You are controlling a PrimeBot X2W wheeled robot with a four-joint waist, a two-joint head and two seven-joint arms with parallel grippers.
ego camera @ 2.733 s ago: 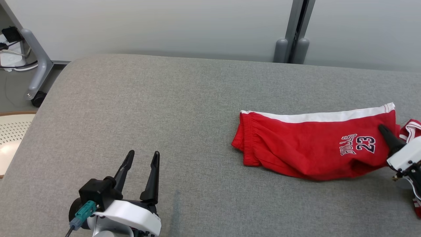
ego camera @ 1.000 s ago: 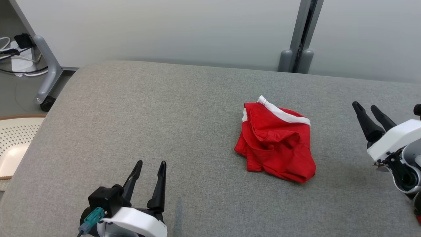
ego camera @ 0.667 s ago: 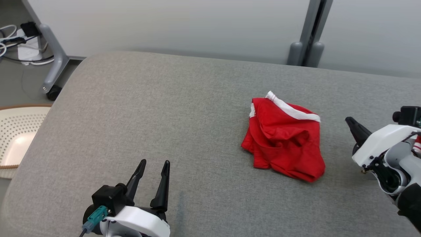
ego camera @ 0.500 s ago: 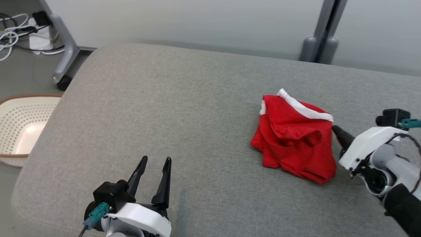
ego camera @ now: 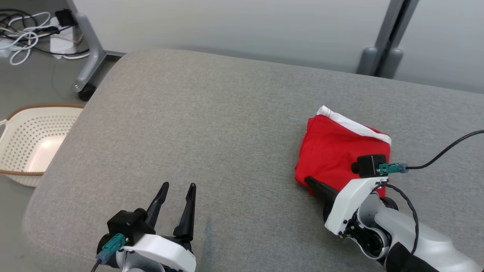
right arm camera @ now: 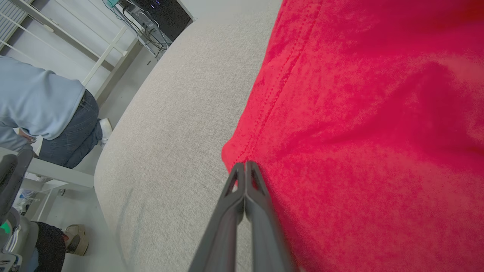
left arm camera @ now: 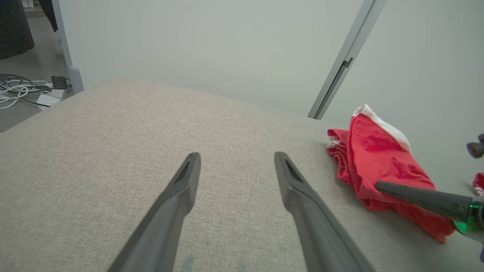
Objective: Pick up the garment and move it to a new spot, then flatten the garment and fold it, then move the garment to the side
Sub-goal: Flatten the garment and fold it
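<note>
The garment [ego camera: 332, 151], red shorts with a white band, lies folded on the right half of the grey padded table [ego camera: 189, 124]. My right gripper [ego camera: 308, 180] reaches across its near part, shut, with the tips at its near left corner. In the right wrist view the closed right gripper [right arm camera: 245, 164] rests against the hem of the garment [right arm camera: 359, 113], and no cloth shows between the fingers. My left gripper [ego camera: 177, 187] hovers open and empty near the table's front left. The left wrist view shows the left gripper [left arm camera: 236, 158] open, the garment [left arm camera: 378, 155] to its right, and the right gripper [left arm camera: 380, 185] lying on the cloth.
A cream perforated basket [ego camera: 26, 139] sits on the floor left of the table. Cables [ego camera: 22, 34] and a wheeled grey leg [ego camera: 89, 64] are behind it. Grey posts [ego camera: 378, 60] stand at the back wall. A person [right arm camera: 38, 109] in a light blue top is beyond the table's end.
The camera has turned. My right gripper shut, then swung from the garment's right side across it to its near left corner. The garment now looks smoother. The left arm has not moved.
</note>
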